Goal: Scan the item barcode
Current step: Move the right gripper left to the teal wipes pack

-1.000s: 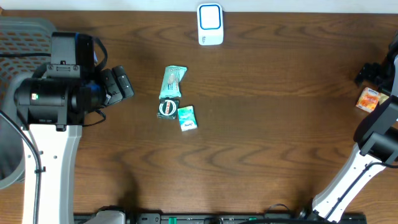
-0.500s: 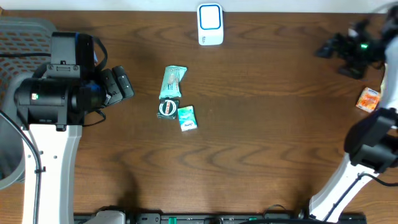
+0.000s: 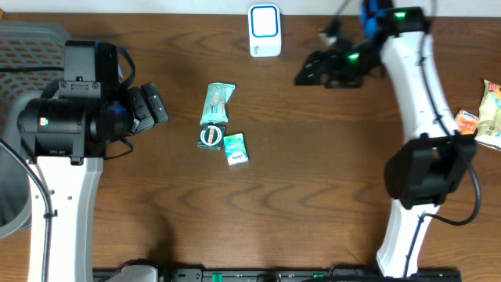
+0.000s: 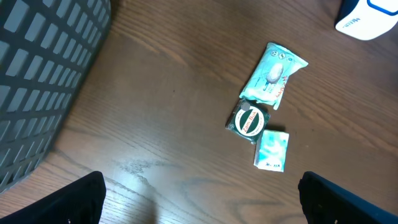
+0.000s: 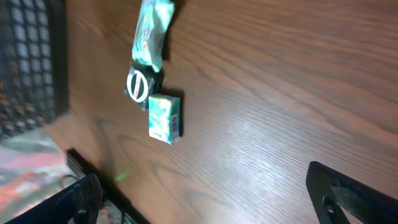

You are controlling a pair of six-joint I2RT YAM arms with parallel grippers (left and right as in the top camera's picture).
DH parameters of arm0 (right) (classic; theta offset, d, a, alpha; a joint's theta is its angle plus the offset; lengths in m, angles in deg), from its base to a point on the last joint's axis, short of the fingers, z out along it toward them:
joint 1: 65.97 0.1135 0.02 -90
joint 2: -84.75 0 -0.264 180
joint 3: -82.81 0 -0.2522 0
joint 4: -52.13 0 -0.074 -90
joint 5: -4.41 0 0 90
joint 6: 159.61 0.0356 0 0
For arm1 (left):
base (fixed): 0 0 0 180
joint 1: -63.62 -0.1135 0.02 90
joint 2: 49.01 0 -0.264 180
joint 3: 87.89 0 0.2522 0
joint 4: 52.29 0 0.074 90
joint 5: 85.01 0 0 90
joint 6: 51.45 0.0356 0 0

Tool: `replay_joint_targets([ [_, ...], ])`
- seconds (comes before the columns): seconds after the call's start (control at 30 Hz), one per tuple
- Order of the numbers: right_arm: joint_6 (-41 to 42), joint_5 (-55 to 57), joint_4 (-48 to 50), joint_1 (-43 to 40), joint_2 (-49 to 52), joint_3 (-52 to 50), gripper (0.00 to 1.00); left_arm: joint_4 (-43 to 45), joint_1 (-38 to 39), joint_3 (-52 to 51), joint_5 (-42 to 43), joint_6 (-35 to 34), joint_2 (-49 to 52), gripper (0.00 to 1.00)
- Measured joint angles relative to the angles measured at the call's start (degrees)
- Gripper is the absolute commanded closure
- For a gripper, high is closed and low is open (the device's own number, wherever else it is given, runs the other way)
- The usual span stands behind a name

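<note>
Three items lie together mid-table: a teal pouch, a round dark tin and a small teal box. The white and blue scanner stands at the back edge. My left gripper hovers left of the items, open and holding nothing. My right gripper is open too, in the air right of the scanner and pointing left. The left wrist view has the pouch, tin and box ahead of the wide left gripper. From the right wrist the box lies far beyond the right gripper.
A grey mesh basket sits at the left edge, also in the left wrist view as the basket. Orange and pale snack packets lie at the right edge. The right arm's white links reach over the table's right side.
The right arm swung from the far right edge leftward to the back middle, beside the scanner. Snack packets at the right edge are now uncovered. The left arm and the items have not moved.
</note>
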Motion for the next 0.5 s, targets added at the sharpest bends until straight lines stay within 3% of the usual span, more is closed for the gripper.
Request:
replay_joint_targets([
  [0.13,2.7,4.5,2.1,6.7,0.0,0.0,0.2,0.0,0.0,0.0,0.0,0.0,0.0,0.02],
  [0.5,18.2,15.3,18.1,19.5,0.0,-2.9,0.23,0.0,0.0,0.0,0.0,0.0,0.0,0.02],
])
